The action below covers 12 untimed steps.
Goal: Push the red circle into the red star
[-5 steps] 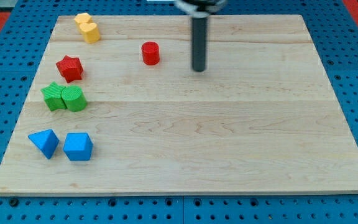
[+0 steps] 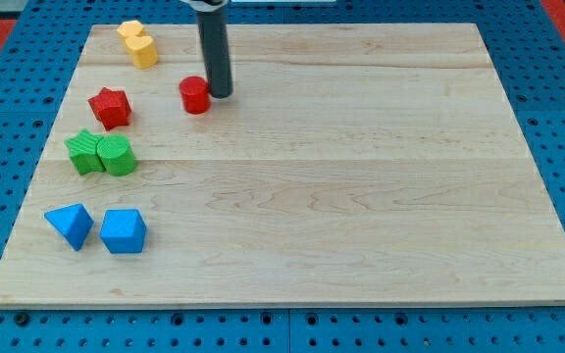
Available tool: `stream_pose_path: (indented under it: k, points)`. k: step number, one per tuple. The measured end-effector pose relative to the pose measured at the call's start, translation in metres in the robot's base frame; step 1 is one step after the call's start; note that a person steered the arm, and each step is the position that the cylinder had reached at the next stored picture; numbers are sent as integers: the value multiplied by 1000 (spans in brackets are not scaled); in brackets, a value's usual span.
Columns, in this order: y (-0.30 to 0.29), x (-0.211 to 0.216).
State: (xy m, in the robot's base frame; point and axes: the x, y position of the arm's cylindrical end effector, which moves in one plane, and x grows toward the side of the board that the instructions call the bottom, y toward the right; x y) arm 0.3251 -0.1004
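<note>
The red circle (image 2: 194,94) lies on the wooden board in the upper left part of the view. My tip (image 2: 221,93) touches its right side. The red star (image 2: 110,106) sits to the left of the circle, with a gap of bare board between them. The dark rod rises from the tip toward the view's top.
Two yellow blocks (image 2: 138,43) sit at the top left. A green star (image 2: 84,151) and a green rounded block (image 2: 118,155) lie below the red star. Two blue blocks (image 2: 70,225) (image 2: 124,231) lie at the lower left. The wooden board (image 2: 361,196) rests on a blue pegboard.
My tip has moved left, from right of the red circle to against it. The red circle has slid left and slightly down toward the red star.
</note>
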Motion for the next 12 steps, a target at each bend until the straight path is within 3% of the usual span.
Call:
stream_pose_path:
  k: [2,4,7,9,11,12]
  points:
    - [-63,26]
    - [39,32]
    - [60,34]
    - [-5,23]
    - [70,2]
    - [102,36]
